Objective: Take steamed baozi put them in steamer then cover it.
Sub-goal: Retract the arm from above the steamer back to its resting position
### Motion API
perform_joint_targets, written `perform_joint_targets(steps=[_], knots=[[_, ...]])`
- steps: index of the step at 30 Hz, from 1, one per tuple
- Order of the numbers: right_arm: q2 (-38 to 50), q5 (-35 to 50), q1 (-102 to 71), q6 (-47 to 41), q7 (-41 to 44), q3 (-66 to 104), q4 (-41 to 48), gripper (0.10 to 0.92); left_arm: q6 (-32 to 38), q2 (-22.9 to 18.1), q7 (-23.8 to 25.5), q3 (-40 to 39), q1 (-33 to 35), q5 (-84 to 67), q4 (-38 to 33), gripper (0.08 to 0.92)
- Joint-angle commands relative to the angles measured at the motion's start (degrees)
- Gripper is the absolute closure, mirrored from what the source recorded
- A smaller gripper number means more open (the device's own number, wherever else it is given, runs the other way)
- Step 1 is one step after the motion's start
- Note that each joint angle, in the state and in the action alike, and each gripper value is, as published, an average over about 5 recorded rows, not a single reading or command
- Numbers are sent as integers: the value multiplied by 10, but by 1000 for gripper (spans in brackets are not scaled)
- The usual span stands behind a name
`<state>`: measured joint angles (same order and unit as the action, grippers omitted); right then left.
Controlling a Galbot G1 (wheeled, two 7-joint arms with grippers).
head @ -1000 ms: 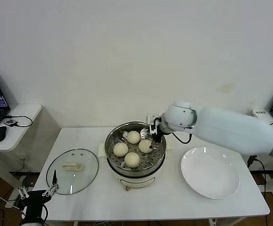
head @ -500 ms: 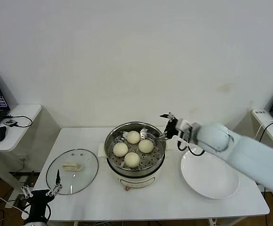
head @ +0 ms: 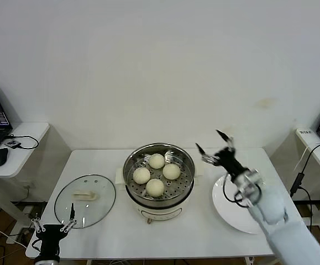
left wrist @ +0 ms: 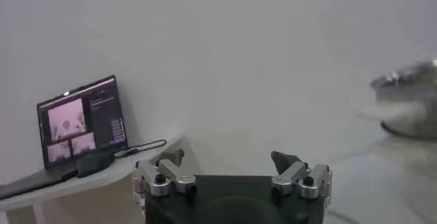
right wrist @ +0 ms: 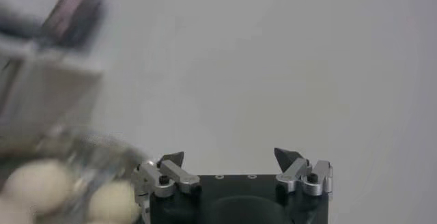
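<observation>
A white table (head: pixel 204 232) stands against a plain wall. Near its centre sits the steamer (head: pixel 158 179), uncovered, with four steamed baozi (head: pixel 155 187) resting on its perforated tray. The cover (head: pixel 85 200) lies flat on the table toward the left edge, handle up. A white plate (head: pixel 231 218) lies toward the right edge. The right gripper (head: pixel 215 146) is raised above the gap between steamer and plate, just beside the steamer's right rim, its fingers spread apart and holding nothing. The left gripper (head: pixel 53 225) hangs at the table's front left corner, close to the cover's near edge, fingers also spread and empty.
</observation>
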<state>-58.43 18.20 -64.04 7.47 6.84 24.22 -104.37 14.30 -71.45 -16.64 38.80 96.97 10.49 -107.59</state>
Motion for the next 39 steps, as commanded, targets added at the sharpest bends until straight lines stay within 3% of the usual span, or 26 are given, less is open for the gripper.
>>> perform_joint_targets(steps=[1, 11, 26, 39], knots=[[-175, -48, -212, 118, 10, 263, -15, 203, -11, 27, -46, 9, -40, 385, 105, 177], [-210, -82, -244, 151, -12, 291, 5, 202, -47, 82, 6, 6, -90, 613, 167, 177], [-230, -102, -243, 161, -18, 284, 20, 203, -50, 113, 11, -37, -201, 639, 231, 177], [-237, -110, -255, 167, -20, 286, 18, 203, -48, 111, 13, -70, -257, 633, 276, 177]])
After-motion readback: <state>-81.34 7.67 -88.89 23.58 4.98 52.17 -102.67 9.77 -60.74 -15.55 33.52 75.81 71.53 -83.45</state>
